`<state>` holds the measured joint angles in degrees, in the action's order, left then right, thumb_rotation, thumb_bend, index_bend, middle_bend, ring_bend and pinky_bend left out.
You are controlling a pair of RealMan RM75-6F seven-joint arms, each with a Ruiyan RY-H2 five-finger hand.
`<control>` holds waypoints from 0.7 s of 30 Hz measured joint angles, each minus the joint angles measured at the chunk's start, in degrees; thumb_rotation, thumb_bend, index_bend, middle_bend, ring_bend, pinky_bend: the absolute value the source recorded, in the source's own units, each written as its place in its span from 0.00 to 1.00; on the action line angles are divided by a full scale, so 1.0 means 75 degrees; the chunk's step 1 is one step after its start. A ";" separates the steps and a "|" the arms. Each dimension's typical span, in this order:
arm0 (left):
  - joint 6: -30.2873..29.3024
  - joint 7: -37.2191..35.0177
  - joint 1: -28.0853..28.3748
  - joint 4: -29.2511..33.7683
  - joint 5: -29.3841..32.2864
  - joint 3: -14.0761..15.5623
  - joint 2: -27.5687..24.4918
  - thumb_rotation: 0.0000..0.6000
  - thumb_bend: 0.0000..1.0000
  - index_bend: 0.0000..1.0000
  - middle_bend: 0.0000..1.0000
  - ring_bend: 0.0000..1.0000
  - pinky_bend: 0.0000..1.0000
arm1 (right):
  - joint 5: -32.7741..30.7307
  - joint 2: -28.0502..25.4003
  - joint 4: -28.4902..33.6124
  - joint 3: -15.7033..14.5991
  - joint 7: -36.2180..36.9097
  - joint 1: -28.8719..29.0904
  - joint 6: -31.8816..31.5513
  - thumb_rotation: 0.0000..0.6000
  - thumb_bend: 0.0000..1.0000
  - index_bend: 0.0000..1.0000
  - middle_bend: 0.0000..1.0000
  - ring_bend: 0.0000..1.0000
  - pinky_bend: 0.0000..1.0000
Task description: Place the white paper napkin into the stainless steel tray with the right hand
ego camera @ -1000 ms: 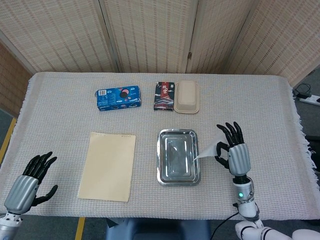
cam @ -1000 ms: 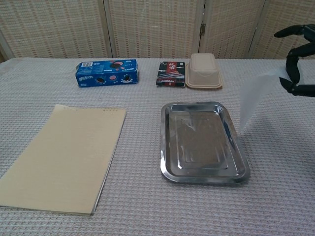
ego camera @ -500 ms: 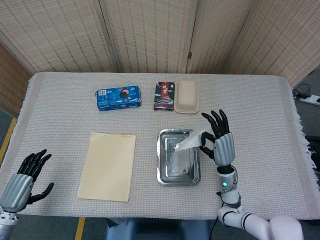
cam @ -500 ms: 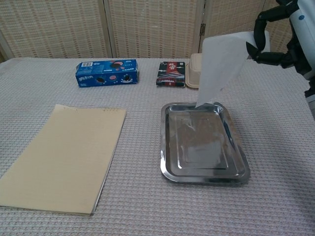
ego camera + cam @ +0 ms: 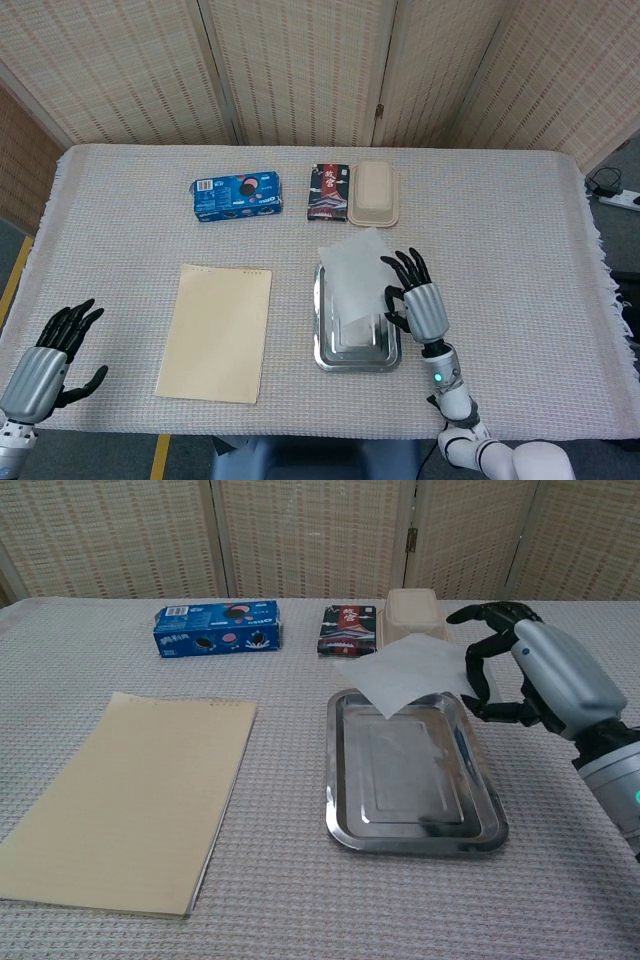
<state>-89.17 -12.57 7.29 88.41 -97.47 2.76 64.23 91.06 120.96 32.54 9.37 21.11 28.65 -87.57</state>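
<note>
Two boxes [image 5: 326, 192] and a container [image 5: 375, 194] lie beyond the tray [image 5: 323, 335]; right robot hand [image 5: 535, 675] pinches the napkin [image 5: 408, 673].

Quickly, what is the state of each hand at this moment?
Left hand: open, holds nothing.
Right hand: holds the white paper napkin by one edge, above the far end of the stainless steel tray.

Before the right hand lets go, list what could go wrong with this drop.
1. The napkin floats above the tray's far end, partly past the rim; released here, it may land half outside.
2. It is light and spread flat, so it could drift toward the beige container.
3. The right hand hangs near the rim and might knock the tray.
</note>
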 measured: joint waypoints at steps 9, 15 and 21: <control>-0.0076 -0.0087 -0.0019 0.0020 -0.0087 0.0023 -0.0034 1.00 0.42 0.00 0.00 0.00 0.00 | -0.0087 0.0142 0.0319 -0.0589 -0.0413 -0.0368 0.0681 1.00 0.58 0.70 0.22 0.11 0.00; -0.0085 -0.0105 -0.0016 0.0034 -0.0150 0.0049 -0.0038 1.00 0.42 0.00 0.00 0.00 0.00 | -0.0107 0.0026 0.0967 -0.0763 -0.0845 -0.0490 0.0941 1.00 0.58 0.66 0.21 0.13 0.00; -0.0146 -0.0216 -0.0022 0.0043 -0.0212 0.0062 -0.0070 1.00 0.42 0.00 0.00 0.00 0.00 | -0.0114 -0.0253 0.1833 -0.0906 -0.1650 -0.0728 0.0904 1.00 0.58 0.59 0.17 0.13 0.00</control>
<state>-90.26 -14.18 7.12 88.73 -99.06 3.22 63.71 90.20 119.06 46.29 2.57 8.74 23.19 -80.79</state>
